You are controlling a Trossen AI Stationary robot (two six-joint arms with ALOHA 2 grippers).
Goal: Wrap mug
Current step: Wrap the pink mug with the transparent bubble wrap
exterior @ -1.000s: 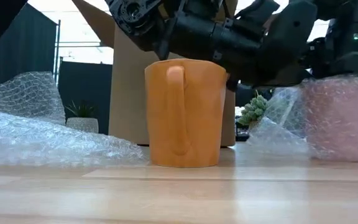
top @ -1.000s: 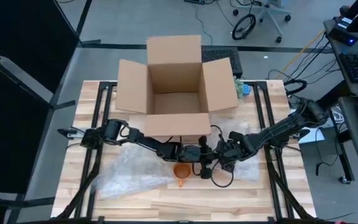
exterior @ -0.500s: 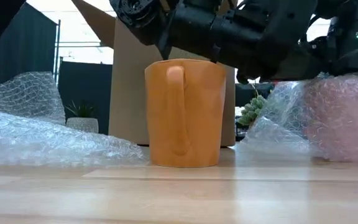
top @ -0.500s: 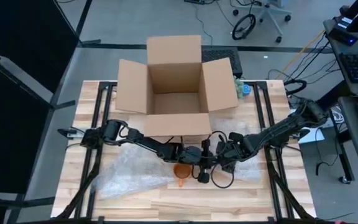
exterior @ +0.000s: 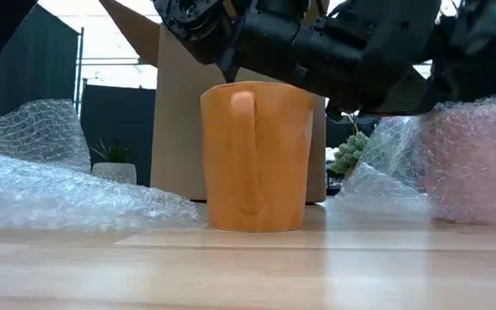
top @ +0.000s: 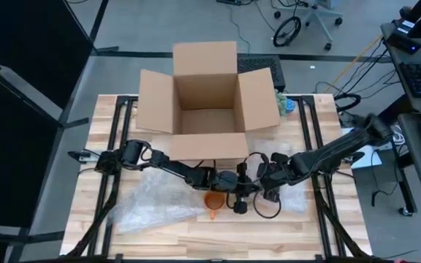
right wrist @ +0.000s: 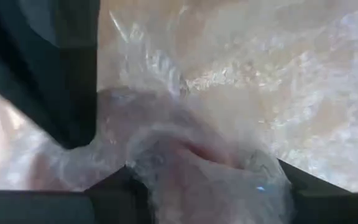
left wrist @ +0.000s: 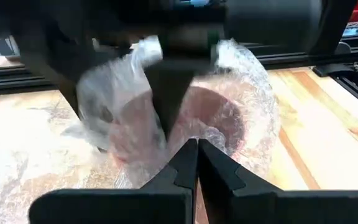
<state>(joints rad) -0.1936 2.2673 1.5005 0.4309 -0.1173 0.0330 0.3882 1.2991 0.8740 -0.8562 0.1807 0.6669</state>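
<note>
An orange mug (top: 212,199) (exterior: 255,155) stands upright on the table near its front, and no gripper touches it. Right of it lies a pink mug wrapped in bubble wrap (exterior: 476,164) (left wrist: 229,112), its mouth turned toward my left gripper. My left gripper (left wrist: 197,149) is shut just in front of that mouth. My right gripper (top: 260,191) is at the wrapped mug from the other side, with wrap bunched between its fingers. A loose bubble wrap sheet (top: 152,201) lies flat on the table to the left. My left gripper's shut fingertips (left wrist: 190,155) sit at the wrap on the pink mug's near rim; I cannot tell whether they touch it. My right gripper has bunched bubble wrap (left wrist: 114,87) between its two fingers at the mug's mouth. One finger (left wrist: 166,99) points down into the mouth, and the other stands outside it. The mug rests on the table.
An open cardboard box (top: 207,102) stands behind both grippers, its front flap close to the arms. A small plant (exterior: 351,151) and clutter sit at the far right. Bare wood lies along the table's near edge.
My right gripper has shifted a little toward the table's right. The loose wrap on the pink mug's right side has been drawn up higher. The orange mug has stayed where it was.
</note>
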